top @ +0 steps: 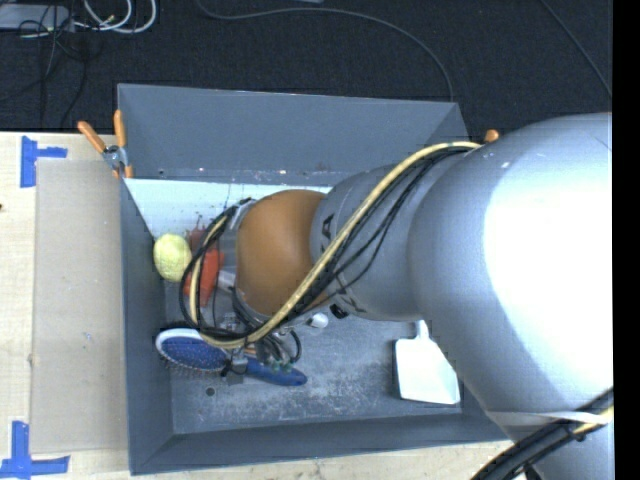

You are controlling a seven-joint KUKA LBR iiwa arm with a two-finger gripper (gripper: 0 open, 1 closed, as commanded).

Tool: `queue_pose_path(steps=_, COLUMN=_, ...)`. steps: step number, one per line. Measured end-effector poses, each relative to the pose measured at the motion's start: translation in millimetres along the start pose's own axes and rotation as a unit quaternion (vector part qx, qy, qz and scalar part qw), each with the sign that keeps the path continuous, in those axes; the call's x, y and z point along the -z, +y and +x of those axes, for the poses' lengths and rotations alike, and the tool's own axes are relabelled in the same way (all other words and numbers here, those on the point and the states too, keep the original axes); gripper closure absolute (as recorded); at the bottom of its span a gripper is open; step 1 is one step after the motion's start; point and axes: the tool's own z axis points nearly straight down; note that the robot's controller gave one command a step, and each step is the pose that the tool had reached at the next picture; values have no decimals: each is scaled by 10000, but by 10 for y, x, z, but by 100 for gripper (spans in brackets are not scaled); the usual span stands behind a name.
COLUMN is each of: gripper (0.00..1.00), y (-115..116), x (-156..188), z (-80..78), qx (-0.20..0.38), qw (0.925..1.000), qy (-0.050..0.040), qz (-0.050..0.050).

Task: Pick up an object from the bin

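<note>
A blue oval hairbrush [190, 350] lies at the front left of the bin, its blue handle [275, 373] pointing right. My gripper [234, 360] comes down under the arm's wrist, right over the brush where head and handle meet; most of it is hidden by the arm and cables. A yellow-green ball [172, 256] rests against the left wall, left of the gripper. A red-orange thing [208, 273] shows beside the ball, half hidden behind the cables.
A white flat piece [425, 373] lies at the front right of the bin floor. The arm with its orange cover and looping black and yellow cables spans the middle and right of the bin.
</note>
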Motion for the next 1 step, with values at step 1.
queue_pose_path(steps=1, gripper=100, y=-93, x=406, z=-136, qx=-16, qw=10000, qy=44, qz=2)
